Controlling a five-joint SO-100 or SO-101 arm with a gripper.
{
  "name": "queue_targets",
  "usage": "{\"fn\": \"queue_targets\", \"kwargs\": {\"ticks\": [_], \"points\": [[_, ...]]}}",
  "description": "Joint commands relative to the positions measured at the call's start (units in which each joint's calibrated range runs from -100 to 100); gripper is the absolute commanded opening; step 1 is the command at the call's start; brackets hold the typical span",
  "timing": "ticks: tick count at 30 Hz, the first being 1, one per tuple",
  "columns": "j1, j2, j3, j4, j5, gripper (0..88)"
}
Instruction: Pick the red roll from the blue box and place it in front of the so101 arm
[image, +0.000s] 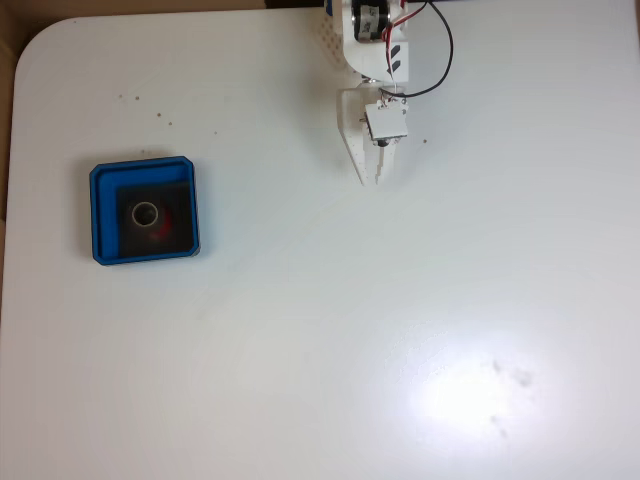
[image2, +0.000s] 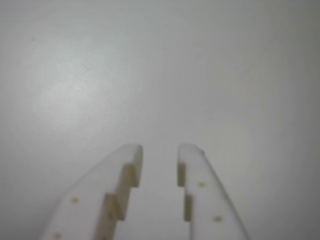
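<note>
Ring-shaped red roll in square, blue-rimmed blue box

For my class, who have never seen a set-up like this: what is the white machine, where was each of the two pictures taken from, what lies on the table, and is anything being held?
The white machine at the top of the fixed view is a small jointed robot arm with black motors and red and black wires. It ends in a pointed two-finger gripper.

The fixed view looks down on a white table. The wrist view comes from a camera on the arm itself, so it looks past the gripper's fingers at bare tabletop.

At the left of the fixed view sits a shallow blue box with a dark floor. Inside lies a small red roll of tape with a pale core.

The fingers stand slightly apart with nothing between them.
</note>
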Motion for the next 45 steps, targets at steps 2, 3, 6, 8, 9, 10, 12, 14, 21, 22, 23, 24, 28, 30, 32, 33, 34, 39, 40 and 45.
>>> {"fn": "queue_targets", "kwargs": {"ticks": [2,3,6,8,9,10,12,14,21,22,23,24,28,30,32,33,34,39,40,45], "points": [[0.08,-3.23,0.72,-1.15,0.09,0.8],[0.08,-3.23,0.72,-1.15,0.09,0.8],[0.08,-3.23,0.72,-1.15,0.09,0.8],[0.08,-3.23,0.72,-1.15,0.09,0.8],[0.08,-3.23,0.72,-1.15,0.09,0.8],[0.08,-3.23,0.72,-1.15,0.09,0.8],[0.08,-3.23,0.72,-1.15,0.09,0.8],[0.08,-3.23,0.72,-1.15,-0.08,0.8],[11.70,-3.23,0.63,-1.07,-0.17,0.8],[15.22,-3.23,0.63,-1.07,-0.17,0.8],[18.93,-3.23,0.63,-1.07,-0.17,0.8],[22.74,-3.23,0.63,-1.07,-0.17,0.8],[36.62,-3.23,0.63,-1.07,-0.17,0.8],[42.77,-3.23,0.63,-1.07,-0.17,0.8],[48.93,-3.23,0.54,-1.15,-0.17,0.8],[51.76,-3.23,0.45,-1.15,0.00,0.8],[54.40,-3.23,0.45,-1.15,0.00,0.8],[63.09,-3.23,0.45,-1.15,0.09,0.7],[64.56,-3.23,0.36,-1.15,0.09,0.7],[70.81,-3.23,0.36,-1.15,0.18,0.7]]}}
